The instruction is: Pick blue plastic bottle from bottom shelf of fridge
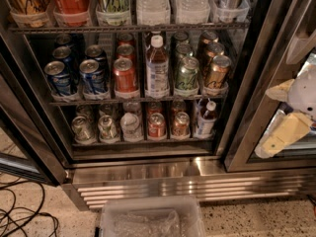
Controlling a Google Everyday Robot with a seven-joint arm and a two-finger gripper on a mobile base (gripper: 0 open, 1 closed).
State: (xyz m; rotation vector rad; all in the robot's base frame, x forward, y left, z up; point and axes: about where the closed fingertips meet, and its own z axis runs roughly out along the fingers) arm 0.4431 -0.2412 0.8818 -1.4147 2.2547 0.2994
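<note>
The blue plastic bottle (205, 120) stands upright at the right end of the bottom shelf (143, 142) inside the fridge (148, 171), its white cap tilted slightly toward the back. Its label is pale, but I cannot read it from here. Left of the bottle, a row of cans (156, 126) fills the same shelf; those behind the front row are only partly hidden. Above the bottle, on the next surface, is a taller white-capped bottle (157, 68) with blue cans (94, 77) further left. Higher above the bottle, the top rack's drinks (71, 1) are cut off at their shoulders by the edge of the view. Right of the bottle, well apart and outside the door frame, hangs the pincer (264, 120), its two pale prongs spread apart and gripping nothing. The arm behind it runs out of view. Below the bottle, in front of the ribbed grille, sits a clear plastic bin (150, 216), its near side cut off and its contents too hazy to name. Below and far left of the bottle, dark cables (22, 216) loop on the floor.
</note>
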